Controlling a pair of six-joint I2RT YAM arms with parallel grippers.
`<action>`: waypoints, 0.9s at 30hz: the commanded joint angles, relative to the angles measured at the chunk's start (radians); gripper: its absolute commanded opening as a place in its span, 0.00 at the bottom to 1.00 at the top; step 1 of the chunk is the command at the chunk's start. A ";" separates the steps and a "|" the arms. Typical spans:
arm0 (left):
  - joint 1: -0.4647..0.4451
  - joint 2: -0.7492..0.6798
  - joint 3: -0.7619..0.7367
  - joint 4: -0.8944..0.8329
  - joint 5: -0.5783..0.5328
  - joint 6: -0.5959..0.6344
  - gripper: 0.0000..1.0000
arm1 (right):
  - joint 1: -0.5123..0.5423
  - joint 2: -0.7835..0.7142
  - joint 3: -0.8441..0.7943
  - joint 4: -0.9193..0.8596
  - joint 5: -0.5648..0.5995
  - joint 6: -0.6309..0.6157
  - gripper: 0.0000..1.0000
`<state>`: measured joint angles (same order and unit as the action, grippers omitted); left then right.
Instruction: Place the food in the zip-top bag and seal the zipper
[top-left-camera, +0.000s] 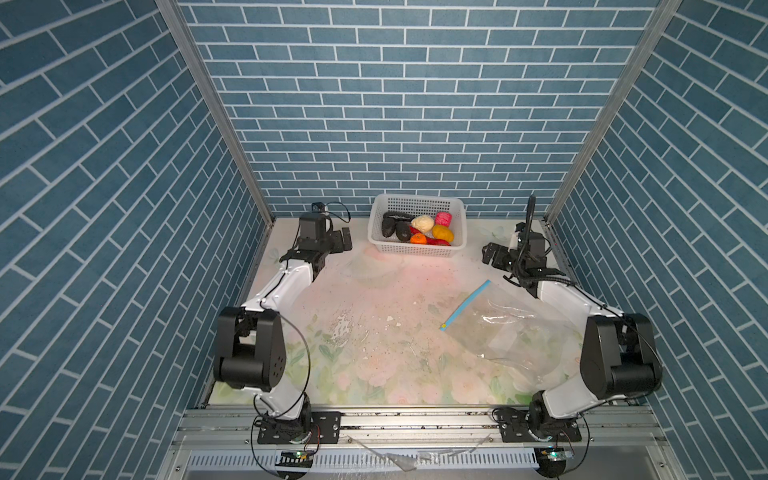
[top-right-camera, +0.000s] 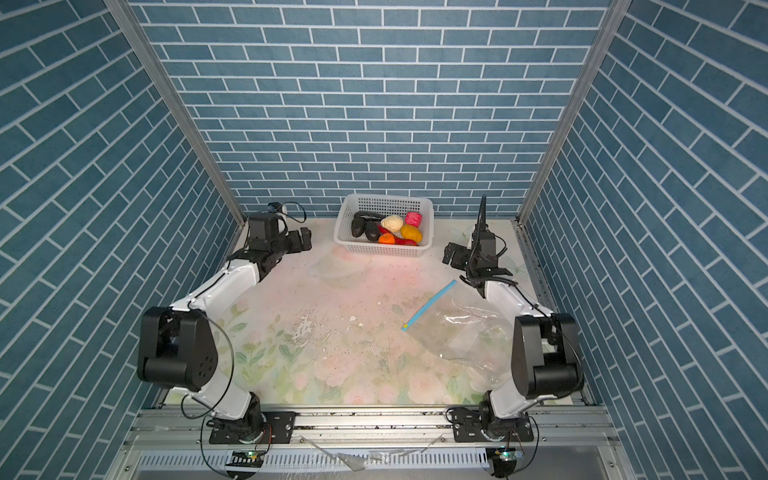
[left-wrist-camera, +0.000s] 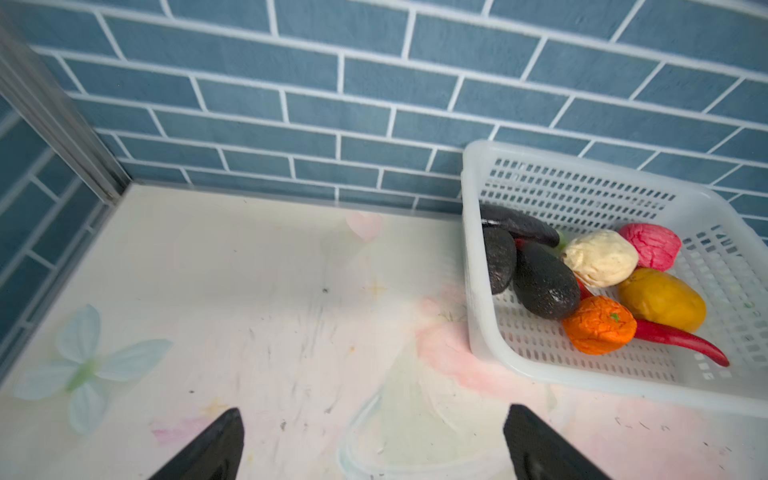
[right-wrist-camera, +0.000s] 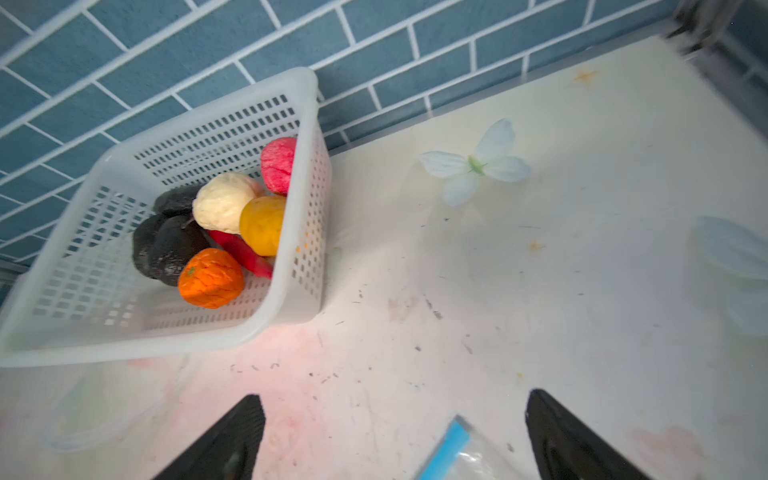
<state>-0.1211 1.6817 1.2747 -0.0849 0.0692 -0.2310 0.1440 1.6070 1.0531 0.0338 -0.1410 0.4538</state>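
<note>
Opening step of the task, with nothing yet grasped. The pale floral-printed tabletop (top-left-camera: 374, 316) filled the lower middle of both top views. At its lower right lay the large clear crinkly zip-top bag (top-left-camera: 513, 332), flat and empty, partly hidden behind the right arm (top-left-camera: 561, 295). The white perforated plastic basket (top-left-camera: 415, 250) stood at upper centre, against the blue brick-pattern back wall (top-left-camera: 407, 124). The left gripper (top-left-camera: 343, 240) hung just left of the basket. The right gripper (top-left-camera: 493, 254) hung to the basket's right, near the bag's upper corner. In both wrist views the jaws stood wide apart with nothing between them. The food (top-left-camera: 422, 224), toy produce in black, cream, pink, yellow-orange and orange with thin red chillies, lay heaped in the basket, none in the bag. The long narrow light-blue zipper (top-left-camera: 466, 305) ran diagonally along the bag's left edge, a small yellow tab (top-left-camera: 443, 328) at its lower end. Whether the mouth was parted could not be told. The next move probably called for both grippers to go to the basket, one at each end.
</note>
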 joint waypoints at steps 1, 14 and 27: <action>-0.006 0.105 0.139 -0.165 0.134 -0.068 0.99 | 0.004 0.091 0.151 -0.101 -0.178 0.130 0.99; -0.053 0.568 0.712 -0.382 0.362 -0.097 0.99 | 0.007 0.433 0.590 -0.273 -0.239 0.084 0.93; -0.084 0.734 0.925 -0.411 0.505 -0.166 0.97 | 0.032 0.692 0.914 -0.347 -0.382 0.064 0.81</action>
<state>-0.1986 2.4252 2.1704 -0.4889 0.5255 -0.3801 0.1535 2.2845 1.8957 -0.2752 -0.4656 0.5411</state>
